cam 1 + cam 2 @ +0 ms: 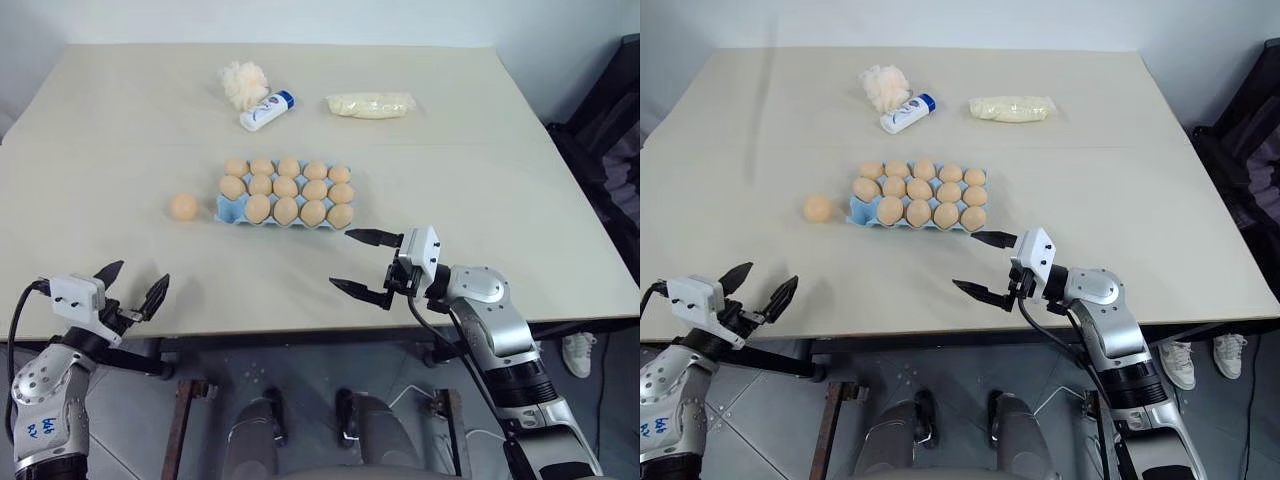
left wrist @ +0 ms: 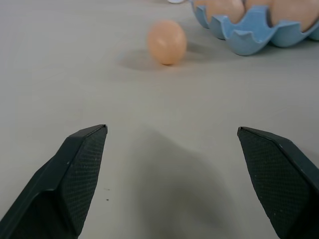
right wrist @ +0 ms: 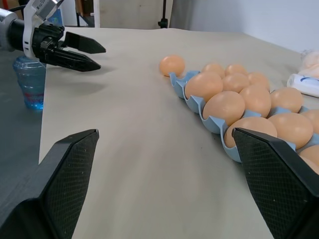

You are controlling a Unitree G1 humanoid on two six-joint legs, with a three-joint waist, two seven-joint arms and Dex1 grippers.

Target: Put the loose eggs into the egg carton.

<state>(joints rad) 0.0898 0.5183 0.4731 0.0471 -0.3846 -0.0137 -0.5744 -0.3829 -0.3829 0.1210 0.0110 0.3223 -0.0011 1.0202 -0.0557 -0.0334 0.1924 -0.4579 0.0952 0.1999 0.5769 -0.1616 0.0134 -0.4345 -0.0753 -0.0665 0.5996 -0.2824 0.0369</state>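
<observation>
Eggs fill what appears to be every cup but one of the blue egg carton (image 1: 229,209) at mid-table, though the near-left corner cup is hard to judge. One loose egg (image 1: 184,207) is left on the table (image 1: 120,130) just beside that corner. The left gripper (image 1: 133,287) is held with fingers wide apart and empty near the table's front edge; the right gripper (image 1: 368,264) is likewise spread, holding nothing. Judged next: the loose egg must be reached, pinched gently and lowered into the free cup.
</observation>
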